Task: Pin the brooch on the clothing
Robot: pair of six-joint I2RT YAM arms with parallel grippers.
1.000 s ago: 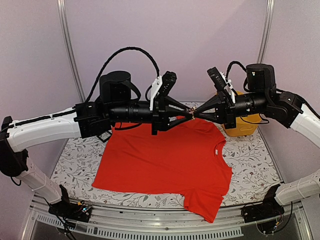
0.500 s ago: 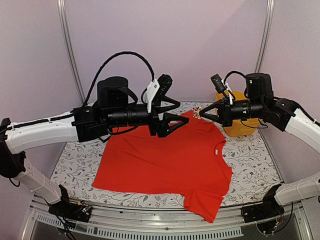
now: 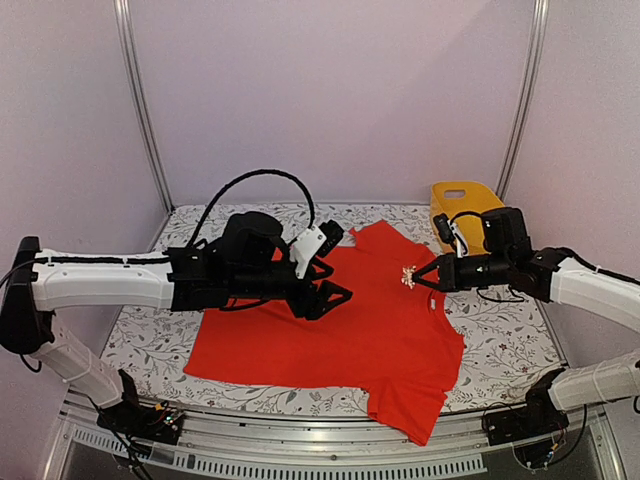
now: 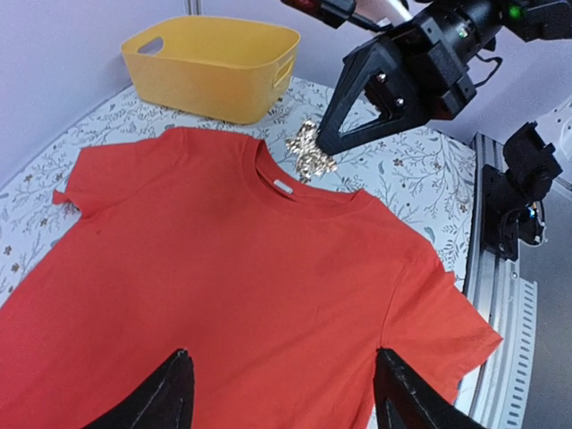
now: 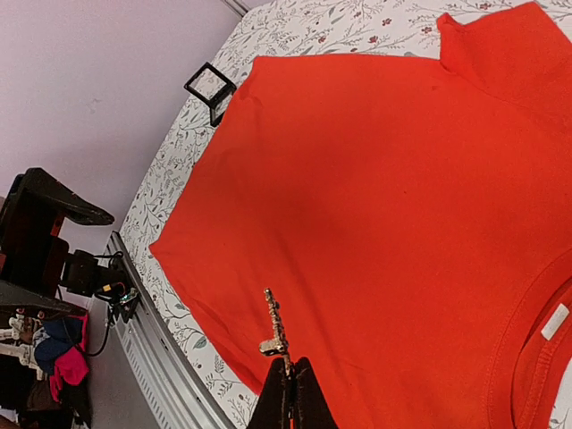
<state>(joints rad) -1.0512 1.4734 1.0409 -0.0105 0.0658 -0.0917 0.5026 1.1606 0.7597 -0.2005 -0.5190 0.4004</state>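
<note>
The red-orange T-shirt (image 3: 330,325) lies flat on the floral table, neck toward the right. It also shows in the left wrist view (image 4: 214,268) and the right wrist view (image 5: 384,179). My right gripper (image 3: 425,280) is shut on the small glittery brooch (image 3: 408,276) and holds it above the shirt near the collar. The brooch shows edge-on at the fingertips in the right wrist view (image 5: 275,331) and face-on in the left wrist view (image 4: 308,154). My left gripper (image 3: 335,283) is open and empty, well above the shirt's middle, its fingertips (image 4: 170,393) spread wide.
A yellow plastic basket (image 3: 462,205) stands at the back right, also in the left wrist view (image 4: 214,63). A small black square box (image 5: 211,88) sits on the table beside the shirt's hem. The table's metal front rail (image 3: 300,450) runs along the bottom.
Both arms have dropped and drawn apart. The left gripper let go of the brooch and opened. The right gripper keeps the brooch and has lowered it toward the collar.
</note>
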